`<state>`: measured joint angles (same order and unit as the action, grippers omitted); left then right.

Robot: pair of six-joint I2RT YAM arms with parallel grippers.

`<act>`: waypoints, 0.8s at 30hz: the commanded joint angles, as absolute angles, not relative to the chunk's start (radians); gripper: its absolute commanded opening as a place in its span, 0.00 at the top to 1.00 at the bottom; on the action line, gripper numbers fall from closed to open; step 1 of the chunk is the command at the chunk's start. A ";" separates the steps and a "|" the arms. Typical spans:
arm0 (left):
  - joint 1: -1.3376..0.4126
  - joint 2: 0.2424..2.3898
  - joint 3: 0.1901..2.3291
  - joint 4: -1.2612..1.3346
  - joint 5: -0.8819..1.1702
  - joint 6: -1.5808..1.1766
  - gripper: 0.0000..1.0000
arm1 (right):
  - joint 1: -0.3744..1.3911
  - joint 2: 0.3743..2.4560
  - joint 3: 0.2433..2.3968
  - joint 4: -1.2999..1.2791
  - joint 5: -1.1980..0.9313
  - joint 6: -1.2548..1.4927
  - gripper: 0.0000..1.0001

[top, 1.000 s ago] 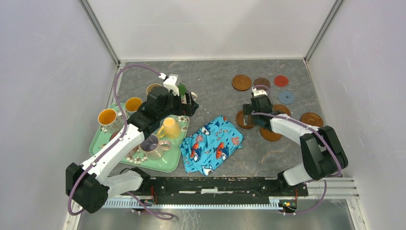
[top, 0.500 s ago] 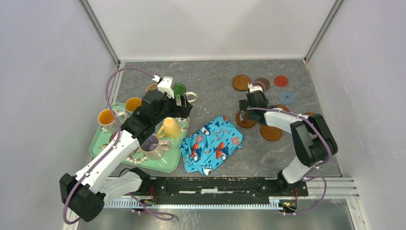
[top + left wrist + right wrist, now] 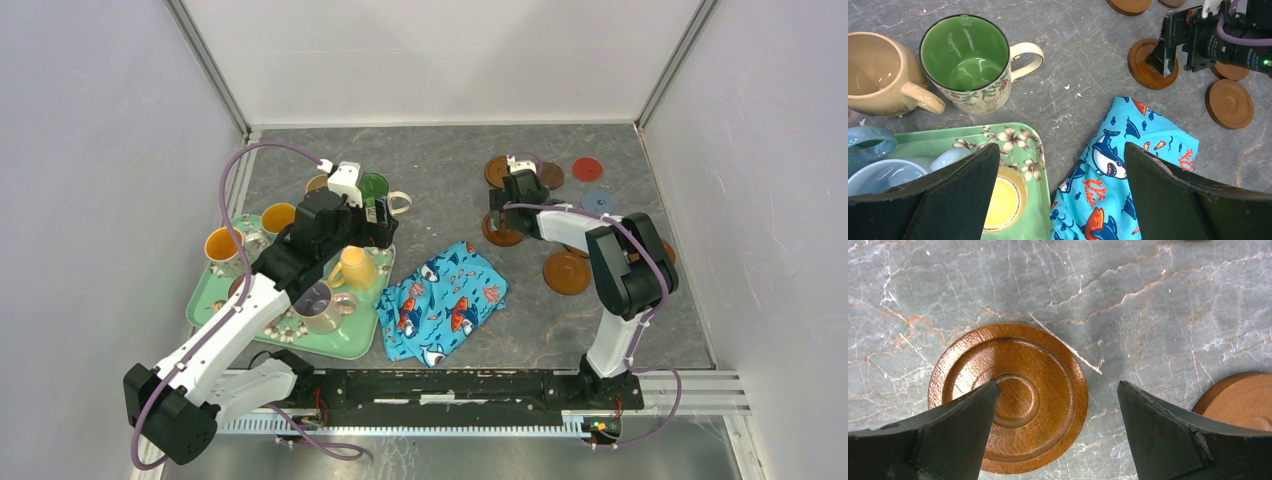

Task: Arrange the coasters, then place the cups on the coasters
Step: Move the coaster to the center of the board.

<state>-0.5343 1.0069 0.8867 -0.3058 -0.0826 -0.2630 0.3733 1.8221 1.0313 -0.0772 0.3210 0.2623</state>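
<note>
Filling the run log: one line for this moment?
left gripper open, over tray corner | right gripper open, above ringed brown coaster | green-lined cup directly on table

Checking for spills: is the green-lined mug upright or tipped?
Upright. The green-lined mug stands on the table, its round mouth facing up, nothing visible inside.

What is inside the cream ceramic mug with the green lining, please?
Nothing: the cream floral ceramic mug is empty, showing only glossy green lining and a small paw print. The near inner wall is hidden behind its own rim.
</note>
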 commanded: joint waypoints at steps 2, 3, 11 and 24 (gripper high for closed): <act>-0.534 0.998 0.886 -0.292 -0.112 -0.206 0.00 | 0.373 1.895 1.069 -0.141 0.369 0.229 0.02; -0.534 1.001 0.887 -0.292 -0.114 -0.205 0.00 | 0.371 1.899 1.071 -0.140 0.371 0.229 0.02; -0.534 1.007 0.887 -0.292 -0.115 -0.202 0.00 | 0.356 1.906 1.071 -0.141 0.358 0.239 0.02; -0.533 0.994 0.893 -0.283 -0.075 -0.214 0.00 | 0.350 1.757 1.147 -0.226 0.310 0.255 0.02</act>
